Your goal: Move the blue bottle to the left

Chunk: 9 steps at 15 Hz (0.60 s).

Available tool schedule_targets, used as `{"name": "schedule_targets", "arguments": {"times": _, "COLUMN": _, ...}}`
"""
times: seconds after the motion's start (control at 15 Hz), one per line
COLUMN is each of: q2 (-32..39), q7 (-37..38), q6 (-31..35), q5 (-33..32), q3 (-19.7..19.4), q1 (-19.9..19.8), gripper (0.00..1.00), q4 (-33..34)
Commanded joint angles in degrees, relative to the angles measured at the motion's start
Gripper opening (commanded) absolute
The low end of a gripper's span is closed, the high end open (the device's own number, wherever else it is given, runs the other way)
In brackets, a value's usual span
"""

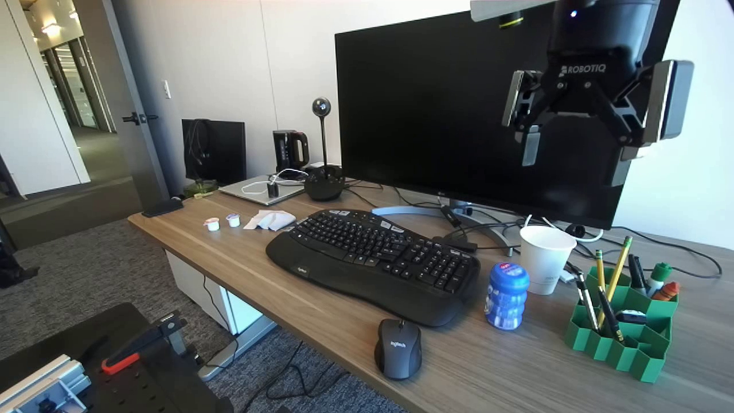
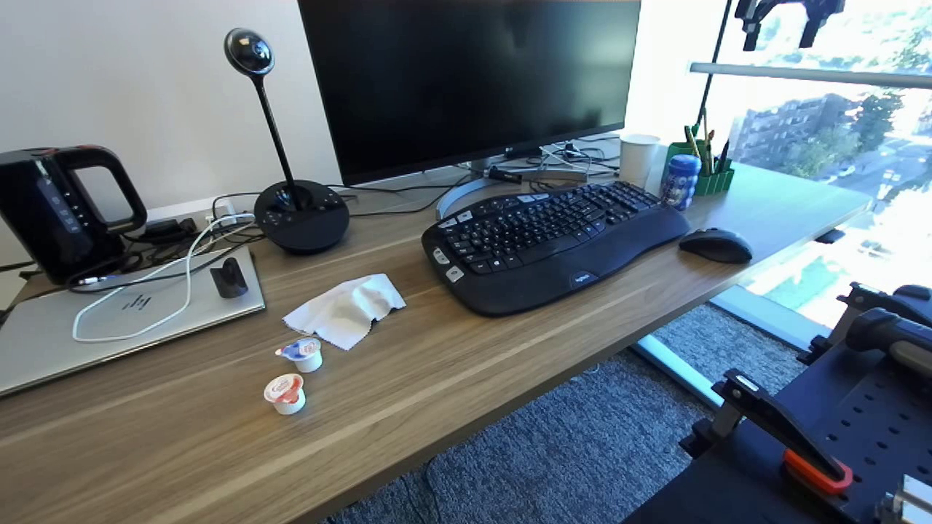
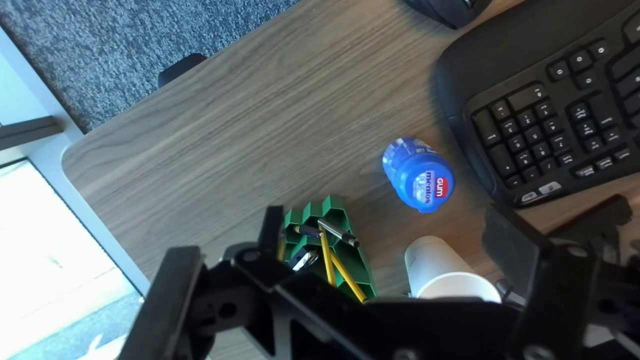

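Gripper (image 1: 575, 156) spread wide, high over desk (image 1: 504, 376). Blue bottle (image 1: 507, 297) upright, right of keyboard (image 1: 367, 264), left of green pen holder (image 1: 622, 354), nearer than white cup (image 1: 543, 261).

In an exterior view, the bottle (image 1: 507, 296) is standing on the desk (image 1: 321, 312) between keyboard (image 1: 373, 263) and pen holder (image 1: 619, 355); the cup (image 1: 545, 258) is sitting behind it, the mouse (image 1: 398, 350) is lying in front to its left

In an exterior view, the blue bottle (image 2: 681, 183) stands upright on the bench (image 2: 415, 378) beside the far end of the keyboard (image 2: 552, 244), near a white cup (image 2: 638, 161), green pen holder (image 2: 714, 183) and mouse (image 2: 716, 246); at upper right, spread fingers (image 2: 751, 36) hang high.
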Motion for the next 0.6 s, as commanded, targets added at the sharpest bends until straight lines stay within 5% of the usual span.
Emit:
{"name": "schedule_targets", "arguments": {"times": 0.0, "q2": -0.5, "q7": -1.2, "q6": -0.4, "q5": 1.9, "q3": 0.6, "q1": -1.2, "gripper": 1.0, "q4": -0.3}}
{"name": "schedule_targets", "arguments": {"times": 0.53, "q2": 0.2, "q7": -0.3, "q6": -0.3, "q5": 0.5, "q3": 0.0, "q1": -0.9, "gripper": 1.0, "q4": -0.2}}
